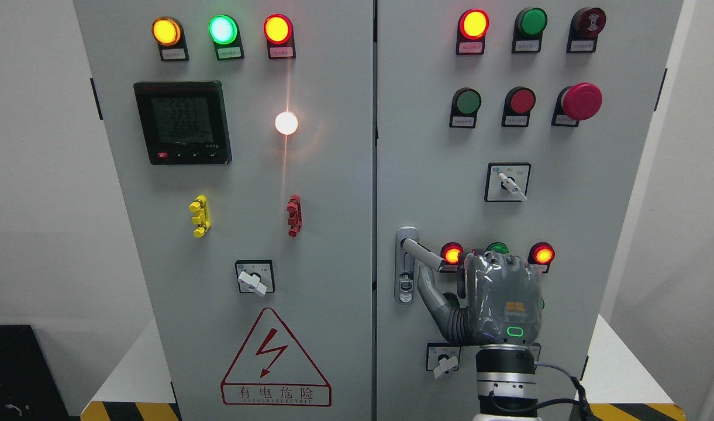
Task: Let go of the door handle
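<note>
On right cabinet door | door handle just left of right hand | fingers' state unclear

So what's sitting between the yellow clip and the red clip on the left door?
Nothing: in the head view, the stretch of grey door between the yellow clip and the red clip is bare.

1. The cabinet doors are finished in pale grey.
2. At 7 o'clock, a red-outlined warning triangle with a red bolt is seen.
3. At 9 o'clock, a yellow clip and a red clip are shown.
4. At 5 o'clock, the right hand is cased in grey.
</note>
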`<action>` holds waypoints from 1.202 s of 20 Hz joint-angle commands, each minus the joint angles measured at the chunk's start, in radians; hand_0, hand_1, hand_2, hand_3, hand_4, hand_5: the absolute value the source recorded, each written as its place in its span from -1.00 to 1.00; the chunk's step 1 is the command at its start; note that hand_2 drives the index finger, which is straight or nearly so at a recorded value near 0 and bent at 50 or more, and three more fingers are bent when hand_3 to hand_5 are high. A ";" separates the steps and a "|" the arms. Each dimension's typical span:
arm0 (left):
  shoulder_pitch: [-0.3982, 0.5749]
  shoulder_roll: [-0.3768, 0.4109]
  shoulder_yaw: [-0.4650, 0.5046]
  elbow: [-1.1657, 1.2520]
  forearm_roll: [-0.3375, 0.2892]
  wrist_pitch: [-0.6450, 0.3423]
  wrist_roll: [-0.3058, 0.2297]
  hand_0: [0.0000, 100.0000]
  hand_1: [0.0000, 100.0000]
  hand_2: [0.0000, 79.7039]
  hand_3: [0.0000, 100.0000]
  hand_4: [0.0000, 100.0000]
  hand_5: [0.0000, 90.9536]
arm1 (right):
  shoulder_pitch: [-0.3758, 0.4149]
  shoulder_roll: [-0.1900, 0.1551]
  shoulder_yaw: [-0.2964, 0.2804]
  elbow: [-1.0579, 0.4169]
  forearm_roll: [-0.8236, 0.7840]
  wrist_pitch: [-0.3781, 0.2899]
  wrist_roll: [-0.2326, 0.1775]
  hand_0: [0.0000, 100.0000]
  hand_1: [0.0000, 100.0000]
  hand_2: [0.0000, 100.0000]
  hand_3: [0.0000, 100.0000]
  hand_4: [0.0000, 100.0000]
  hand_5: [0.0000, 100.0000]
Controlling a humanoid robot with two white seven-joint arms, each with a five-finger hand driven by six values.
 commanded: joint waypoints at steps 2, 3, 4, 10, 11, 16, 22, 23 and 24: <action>0.000 0.000 0.000 0.000 0.000 -0.001 -0.001 -0.76 0.11 -1.00 -1.00 -1.00 -1.00 | -0.001 0.000 -0.004 -0.001 0.000 0.000 0.002 -0.13 -0.43 1.00 1.00 0.90 1.00; 0.000 0.000 0.000 0.000 0.000 -0.001 -0.001 -0.76 0.11 -1.00 -1.00 -1.00 -1.00 | -0.001 0.000 -0.004 -0.003 0.000 0.000 0.002 -0.13 -0.43 1.00 1.00 0.90 1.00; 0.000 0.000 0.000 0.000 0.000 -0.001 -0.001 -0.76 0.11 -1.00 -1.00 -1.00 -1.00 | -0.001 0.000 -0.006 -0.003 0.000 0.000 0.002 -0.13 -0.43 1.00 1.00 0.90 1.00; 0.000 0.000 0.000 0.000 0.000 -0.001 -0.001 -0.76 0.11 -1.00 -1.00 -1.00 -1.00 | -0.001 0.000 -0.013 -0.001 0.000 0.000 0.002 -0.13 -0.44 1.00 1.00 0.90 1.00; 0.000 0.000 0.000 0.000 0.000 -0.001 -0.001 -0.76 0.11 -1.00 -1.00 -1.00 -1.00 | -0.001 0.000 -0.018 -0.001 0.000 0.000 0.002 -0.13 -0.44 1.00 1.00 0.90 1.00; 0.000 0.000 0.000 0.000 0.000 -0.001 -0.001 -0.76 0.11 -1.00 -1.00 -1.00 -1.00 | -0.001 0.000 -0.018 -0.001 -0.002 0.000 0.001 -0.13 -0.44 1.00 1.00 0.90 1.00; 0.000 0.000 0.000 0.000 0.000 -0.001 -0.001 -0.76 0.11 -1.00 -1.00 -1.00 -1.00 | -0.001 0.000 -0.018 -0.003 -0.002 0.000 0.001 -0.13 -0.44 1.00 1.00 0.90 1.00; 0.000 0.000 0.000 0.000 0.000 -0.001 -0.001 -0.76 0.11 -1.00 -1.00 -1.00 -1.00 | -0.001 0.000 -0.018 -0.004 -0.002 0.000 0.001 -0.13 -0.44 1.00 1.00 0.90 1.00; 0.000 0.000 0.000 0.000 0.000 -0.001 -0.001 -0.76 0.11 -1.00 -1.00 -1.00 -1.00 | -0.001 0.000 -0.018 -0.004 -0.002 0.000 0.001 -0.13 -0.44 1.00 1.00 0.90 1.00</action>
